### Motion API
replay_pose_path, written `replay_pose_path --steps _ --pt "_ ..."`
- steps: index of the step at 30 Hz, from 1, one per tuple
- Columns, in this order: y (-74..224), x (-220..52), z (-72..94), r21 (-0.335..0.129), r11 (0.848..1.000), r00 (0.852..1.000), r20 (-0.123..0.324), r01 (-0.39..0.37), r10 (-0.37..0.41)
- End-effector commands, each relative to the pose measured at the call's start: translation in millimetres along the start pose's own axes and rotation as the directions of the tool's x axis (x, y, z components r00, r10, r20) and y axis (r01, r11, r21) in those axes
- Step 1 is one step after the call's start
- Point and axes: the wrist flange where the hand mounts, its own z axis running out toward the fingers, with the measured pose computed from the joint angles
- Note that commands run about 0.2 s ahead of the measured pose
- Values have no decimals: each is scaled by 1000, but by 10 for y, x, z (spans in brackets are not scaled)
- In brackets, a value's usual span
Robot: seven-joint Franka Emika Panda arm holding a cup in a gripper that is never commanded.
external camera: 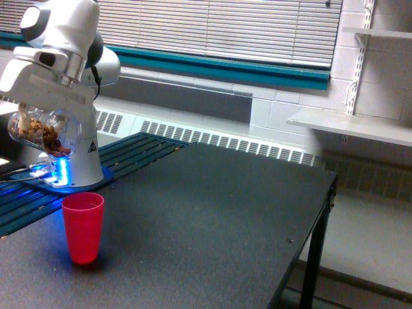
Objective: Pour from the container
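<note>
The container [44, 131], a clear round jar with brown nut-like pieces inside, hangs tipped on its side high at the exterior view's left. My gripper [48, 116] is shut on it, its white body just above the jar; the fingers themselves are hard to make out. A red plastic cup [83, 227] stands upright on the dark table [212, 212], below and slightly right of the jar, well apart from it. Nothing shows falling from the jar.
The arm's white base [76, 164] sits on a blue-lit plate [64, 183] behind the cup. The table's right edge [325, 193] drops off toward a white shelf [351, 125]. A radiator and window blinds run along the back wall.
</note>
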Motion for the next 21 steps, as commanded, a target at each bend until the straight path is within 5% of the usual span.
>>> replay_pose_path --steps 1,21 --pt "-55 58 -9 -16 1000 1000 -9 -7 6" --pt "-65 158 31 -55 998 999 -16 29 -29"
